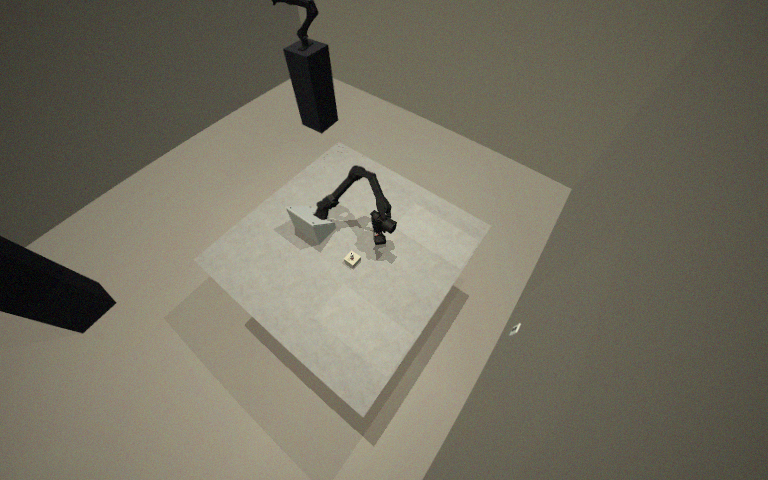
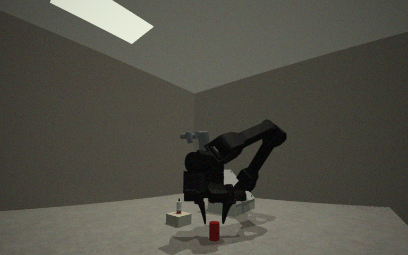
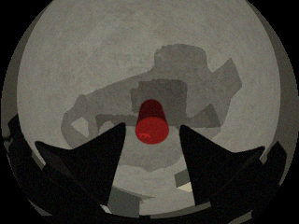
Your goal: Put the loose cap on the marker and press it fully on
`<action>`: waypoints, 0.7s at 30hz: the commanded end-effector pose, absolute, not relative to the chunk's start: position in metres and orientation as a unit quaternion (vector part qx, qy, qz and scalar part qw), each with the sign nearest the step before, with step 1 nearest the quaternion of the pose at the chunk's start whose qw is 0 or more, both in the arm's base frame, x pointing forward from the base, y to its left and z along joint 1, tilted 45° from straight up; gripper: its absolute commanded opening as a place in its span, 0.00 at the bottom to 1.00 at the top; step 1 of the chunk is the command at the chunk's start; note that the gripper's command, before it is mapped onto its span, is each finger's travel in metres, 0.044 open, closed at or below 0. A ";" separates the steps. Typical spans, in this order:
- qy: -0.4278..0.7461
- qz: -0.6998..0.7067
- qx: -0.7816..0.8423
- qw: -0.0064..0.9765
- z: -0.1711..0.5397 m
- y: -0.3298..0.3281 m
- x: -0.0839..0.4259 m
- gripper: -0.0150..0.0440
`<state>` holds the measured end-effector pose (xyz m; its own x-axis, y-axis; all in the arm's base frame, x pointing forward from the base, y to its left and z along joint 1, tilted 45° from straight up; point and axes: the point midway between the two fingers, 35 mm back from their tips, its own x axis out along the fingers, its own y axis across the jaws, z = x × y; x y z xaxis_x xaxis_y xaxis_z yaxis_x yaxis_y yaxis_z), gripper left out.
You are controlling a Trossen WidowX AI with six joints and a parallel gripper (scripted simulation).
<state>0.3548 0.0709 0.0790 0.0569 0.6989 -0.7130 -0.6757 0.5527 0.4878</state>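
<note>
Nearest the exterior camera, at lower centre, the red cap (image 2: 214, 230) stands upright on the table (image 2: 90, 231). Directly above it hangs the gripper (image 2: 213, 221), jaws about half open and holding nothing, fingertips just above the cap's top; in the wrist view the cap (image 3: 152, 122) sits centred between the two fingers. Left of centre and farther back, the marker (image 2: 178, 206) stands in the pale holder block (image 2: 178, 218). Behind lies the arm's grey base (image 2: 240, 205). Risk: an off-centre descent would bring one fingertip down on the rim, tipping the loose cap.
</note>
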 end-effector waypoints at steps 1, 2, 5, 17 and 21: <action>0.499 0.473 0.016 0.726 0.074 0.075 0.354 0.69; 0.499 0.473 0.016 0.726 0.073 0.077 0.354 0.69; 0.499 0.473 0.016 0.726 0.070 0.080 0.355 0.69; 0.498 0.473 0.017 0.726 0.056 0.093 0.355 0.69; 0.498 0.473 0.017 0.726 0.056 0.094 0.355 0.60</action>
<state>0.3557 0.0932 0.0571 0.0552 0.7009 -0.7111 -0.6759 0.5504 0.4901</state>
